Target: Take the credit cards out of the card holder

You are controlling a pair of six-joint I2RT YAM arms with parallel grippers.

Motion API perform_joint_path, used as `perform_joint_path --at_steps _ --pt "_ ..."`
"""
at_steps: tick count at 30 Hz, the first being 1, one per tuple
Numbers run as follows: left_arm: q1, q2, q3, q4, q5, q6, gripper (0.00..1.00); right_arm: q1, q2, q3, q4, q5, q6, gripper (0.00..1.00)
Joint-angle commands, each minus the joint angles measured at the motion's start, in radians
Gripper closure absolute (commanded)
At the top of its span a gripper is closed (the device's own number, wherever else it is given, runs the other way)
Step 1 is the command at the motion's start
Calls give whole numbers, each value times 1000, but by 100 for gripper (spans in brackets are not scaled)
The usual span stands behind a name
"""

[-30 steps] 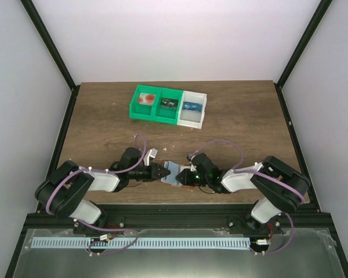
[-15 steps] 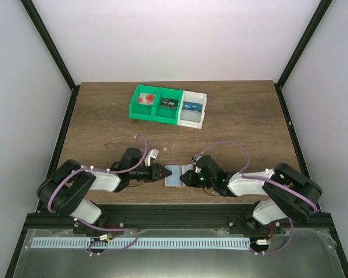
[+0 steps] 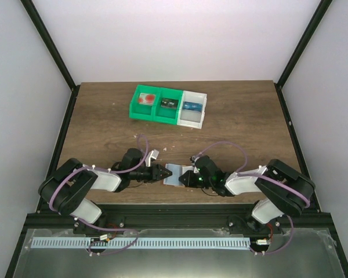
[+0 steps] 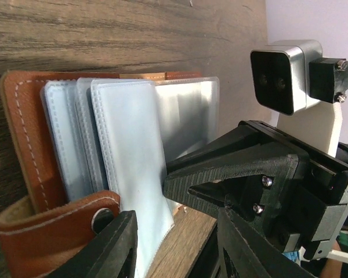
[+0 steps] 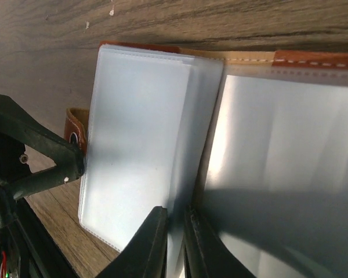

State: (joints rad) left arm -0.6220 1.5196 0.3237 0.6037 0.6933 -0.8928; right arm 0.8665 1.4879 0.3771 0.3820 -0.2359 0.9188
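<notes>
Soft even light is filling the overhead view; glare is whitening the clear-sleeved orange-brown folding card holder, grey shadow crossing its lower part.

No words, brands or numbers can be read anywhere. At the far side of the bench, the cards lying in the green-and-white bins show small marks, but these are too tiny to read. The card holder has plain pale sleeves, and its orange-brown cover shows only stitching.
</notes>
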Motion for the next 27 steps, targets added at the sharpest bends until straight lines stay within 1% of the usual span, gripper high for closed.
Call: perform_joint_path --at_steps 1,4,6,7,17,27 --pt "-5 4 7 -2 -21 30 59 8 47 -12 -26 -8 3 91" --pt "-5 2 11 -2 -24 33 59 7 43 -24 -8 -10 13 97" --pt "-4 0 12 -2 -27 35 59 8 39 -31 -1 -9 17 99" --pt "-5 -4 12 -32 -30 36 59 8 38 -33 1 -9 20 99" --pt "-5 -83 42 -134 -70 75 56 9 45 -38 16 -14 25 100" --pt "-5 -25 18 -53 -27 40 56 8 48 -37 18 -16 26 100"
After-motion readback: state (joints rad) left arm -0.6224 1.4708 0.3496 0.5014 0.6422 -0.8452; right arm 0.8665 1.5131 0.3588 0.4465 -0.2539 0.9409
